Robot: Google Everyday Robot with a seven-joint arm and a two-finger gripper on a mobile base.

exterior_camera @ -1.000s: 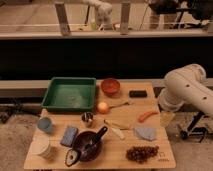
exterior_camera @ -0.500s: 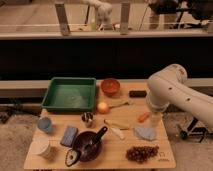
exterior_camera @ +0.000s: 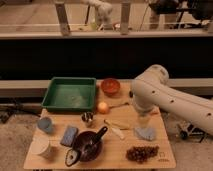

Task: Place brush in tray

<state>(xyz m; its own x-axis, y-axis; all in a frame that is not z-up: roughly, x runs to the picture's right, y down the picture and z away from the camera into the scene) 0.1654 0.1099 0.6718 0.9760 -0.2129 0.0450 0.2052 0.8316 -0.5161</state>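
Note:
The black long-handled brush lies slantwise across the dark bowl at the table's front, its oval head at the lower left and its handle pointing up to the right. The green tray sits at the back left with nothing in it. My white arm reaches in from the right. Its gripper hangs open and empty over the table's right side, just above a blue cloth. It is well to the right of the brush and touches nothing.
An orange-red bowl stands right of the tray, with an orange fruit and a small metal cup in front. A cream stick, grapes, a blue sponge, a white cup and a blue cup lie around.
My arm has swung leftward from beyond the table's right edge to over its right side. The brush and the other objects have not moved.

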